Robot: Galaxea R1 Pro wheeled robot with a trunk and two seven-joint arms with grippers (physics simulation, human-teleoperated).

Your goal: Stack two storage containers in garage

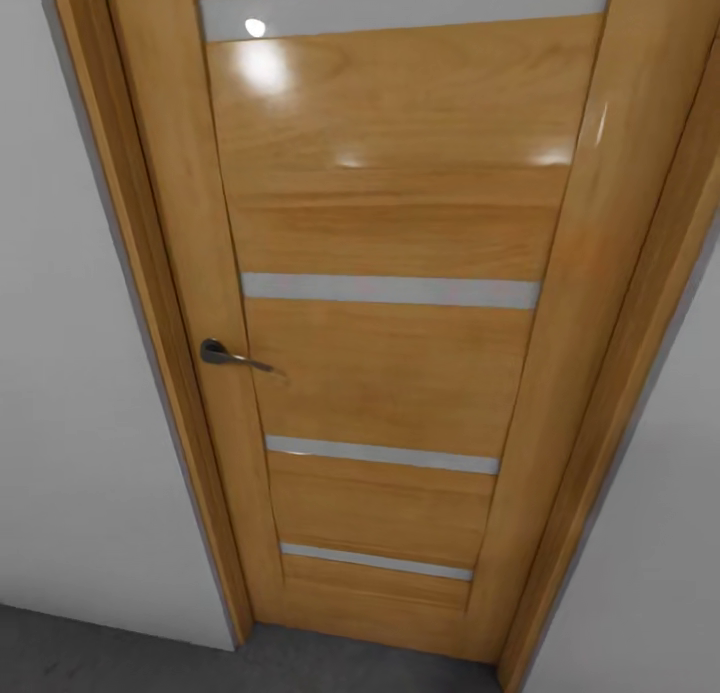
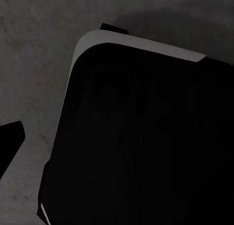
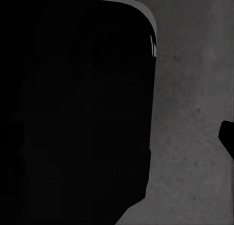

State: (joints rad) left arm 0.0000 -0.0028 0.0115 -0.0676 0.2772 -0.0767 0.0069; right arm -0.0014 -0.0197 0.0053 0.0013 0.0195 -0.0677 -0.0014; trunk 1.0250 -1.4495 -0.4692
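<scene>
Robot base (image 2: 146, 137) looms black below each end effector, over grey concrete floor (image 3: 195, 113); finger state cannot be told. Containers unseen; the closed wooden door (image 1: 390, 373) ahead needs its handle (image 1: 228, 354) pressed squarely.

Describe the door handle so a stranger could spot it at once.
A tall glossy wooden door with pale horizontal strips stands between grey walls. On its left stile, about halfway up, sits the handle: a small dark metal lever pointing right, the only dark metal piece on the wood.

No legible text — not even on the wooden door (image 1: 390, 303)
</scene>
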